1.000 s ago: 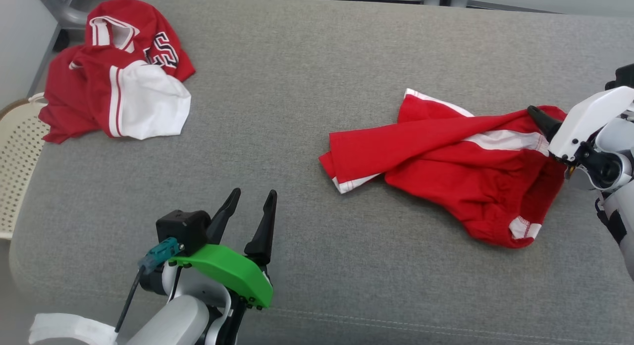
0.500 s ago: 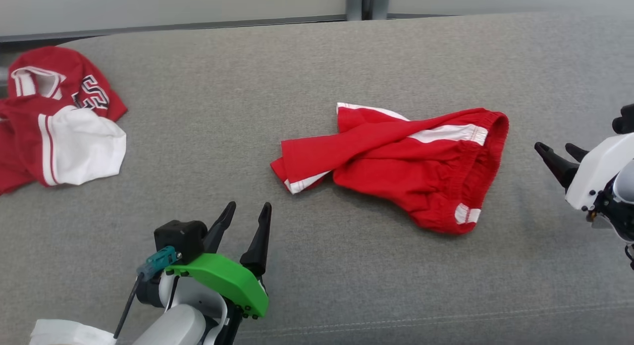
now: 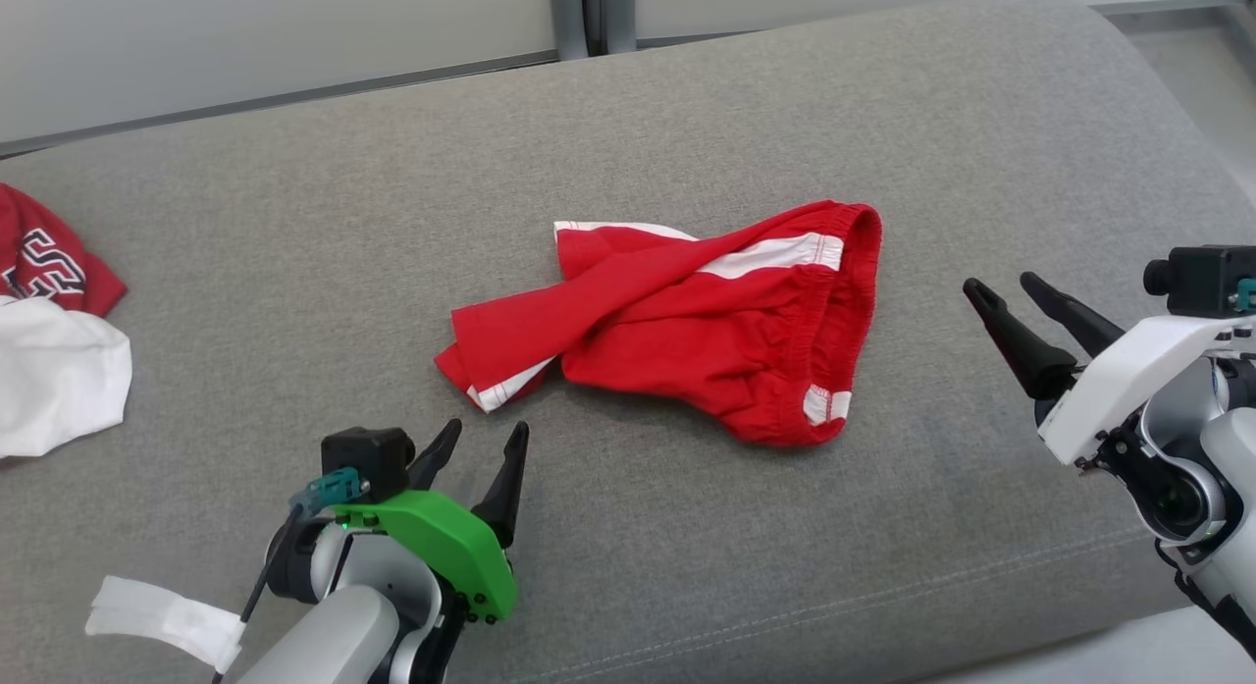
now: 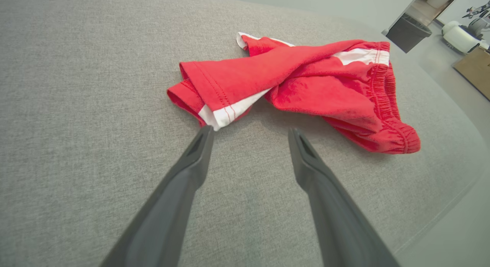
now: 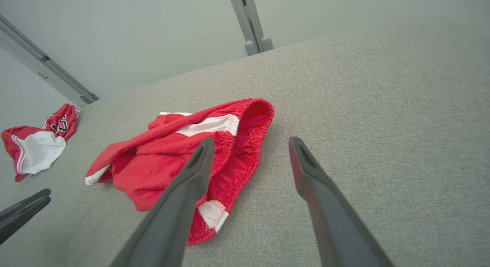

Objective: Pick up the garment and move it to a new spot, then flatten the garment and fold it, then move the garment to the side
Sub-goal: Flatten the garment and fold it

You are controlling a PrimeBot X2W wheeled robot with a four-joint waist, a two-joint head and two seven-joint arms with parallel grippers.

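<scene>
The garment (image 3: 687,321) is a pair of red shorts with white side stripes, lying crumpled in the middle of the grey cushion (image 3: 687,566). Its elastic waistband faces right and one leg is folded across to the left. My left gripper (image 3: 487,427) is open just in front of the left leg hem, with nothing between its fingers. In the left wrist view the garment (image 4: 298,79) lies just past my left gripper (image 4: 250,130). My right gripper (image 3: 1000,283) is open and empty, a short way right of the waistband. The right wrist view shows the garment (image 5: 172,159) beyond my right gripper (image 5: 250,140).
A second red-and-white jersey (image 3: 49,370) lies bunched at the cushion's far left edge, and the right wrist view shows this jersey (image 5: 38,144) too. The cushion's rounded right edge drops off beside my right arm. A pale wall and a metal post (image 3: 579,17) run behind.
My right gripper has come off the garment's waistband and pulled back to the right, fully open. The head camera has turned right, shifting the picture left. The garment lies still.
</scene>
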